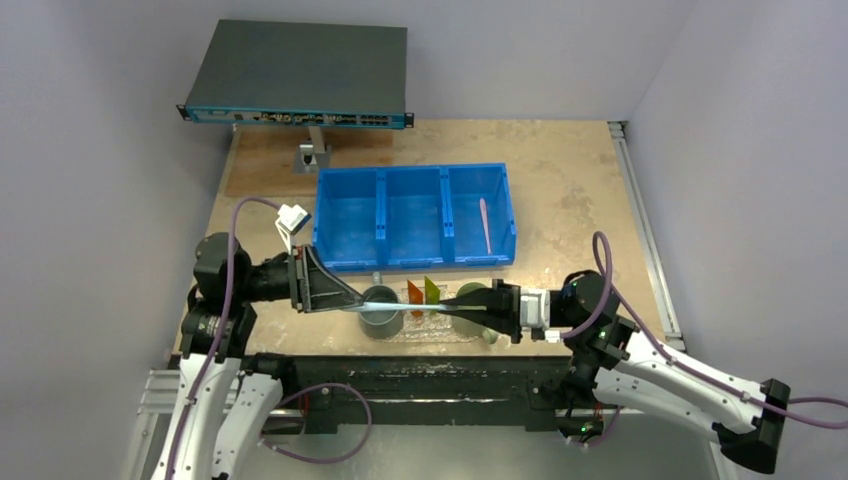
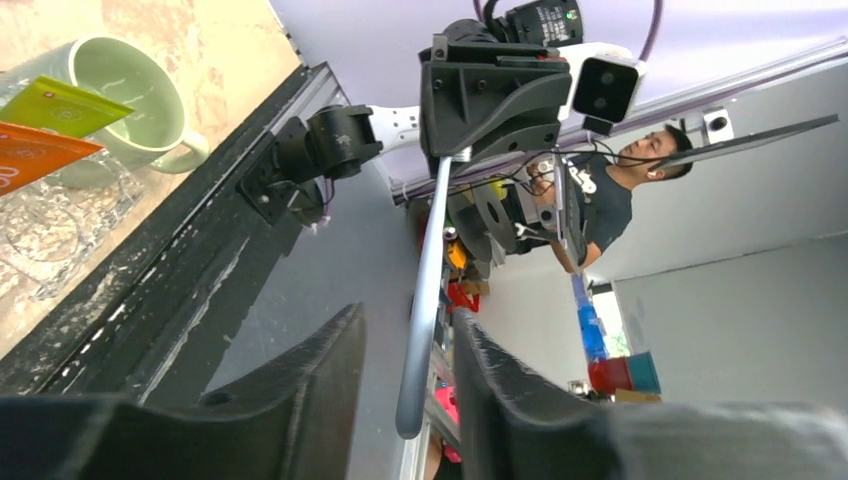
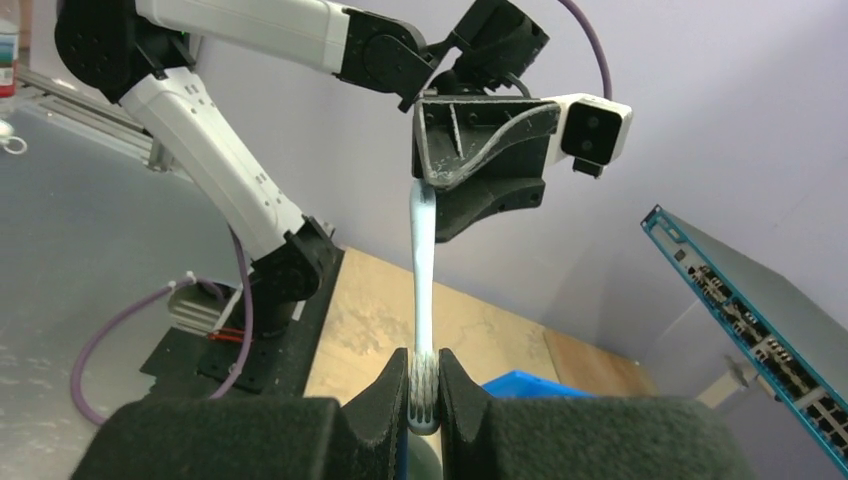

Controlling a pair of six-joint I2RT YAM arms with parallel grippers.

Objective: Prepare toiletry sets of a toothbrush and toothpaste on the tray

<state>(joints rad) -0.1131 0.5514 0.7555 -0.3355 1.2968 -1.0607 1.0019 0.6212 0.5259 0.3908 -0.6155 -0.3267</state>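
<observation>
Your right gripper [image 3: 423,360] is clamped on the bristle head of a pale toothbrush [image 3: 423,270]. Its handle runs straight across into your left gripper [image 2: 408,320], whose jaws stand apart with the handle tip between them. Below both sets of jaws lies the tray [image 2: 40,235], with the orange card [image 2: 30,155] and green card [image 2: 65,100] on it.

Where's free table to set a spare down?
Free: tabletop between the blue bin and the right rail, and behind the bin; the bin's left and middle compartments look empty. Crowded: the near-edge tray, with grey mug, green mug, cards, and both jaws around a toothbrush above.
</observation>
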